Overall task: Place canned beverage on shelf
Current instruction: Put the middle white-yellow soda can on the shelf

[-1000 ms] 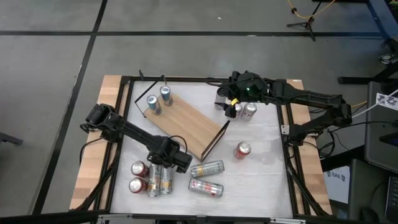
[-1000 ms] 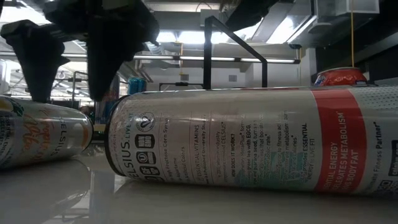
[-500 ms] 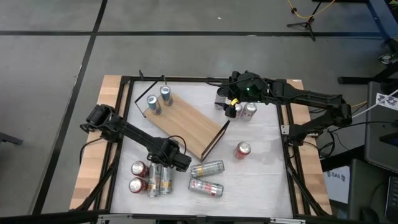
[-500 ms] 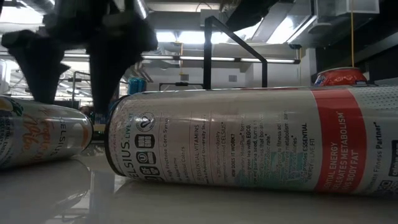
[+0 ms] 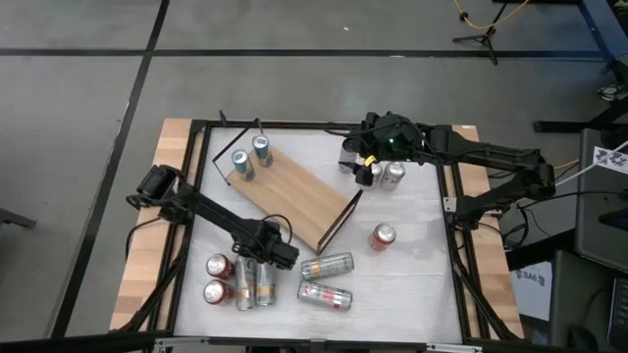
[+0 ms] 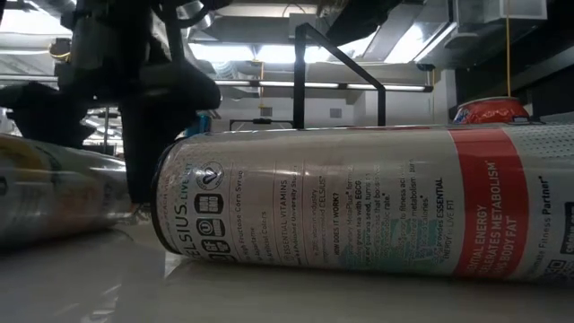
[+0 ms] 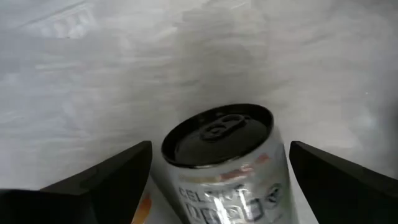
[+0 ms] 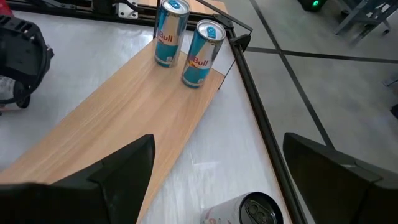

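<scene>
**Desk:** What carries the picture?

**Photographer:** The white surface (image 5: pixel 412 245), and on it the shelf (image 5: pixel 294 201), a light wooden board on a black frame, lying at an angle. Two blue cans (image 5: pixel 251 156) stand on its far end; the rest of the board is bare.

**Desk:** So the job is barely begun?

**Photographer:** That is my reading. Two cans shelved, about nine not. Three upright cans (image 5: pixel 376 174) cluster beside the shelf's right end, one red can (image 5: pixel 383 235) stands just off its near right corner, and a group in front of the shelf holds two lying cans (image 5: pixel 326 279), two standing red ones and a pair lying side by side.

**Desk:** And the arms?

**Photographer:** The left end effector (image 5: pixel 267 255) hangs over that pair in front of the shelf, fingers spread wide on either side of a silver can (image 7: pixel 225 163), nothing gripped yet. The right end effector (image 5: pixel 359 155) waits over the cluster at the shelf's right end, fingers wide apart and empty.
</scene>
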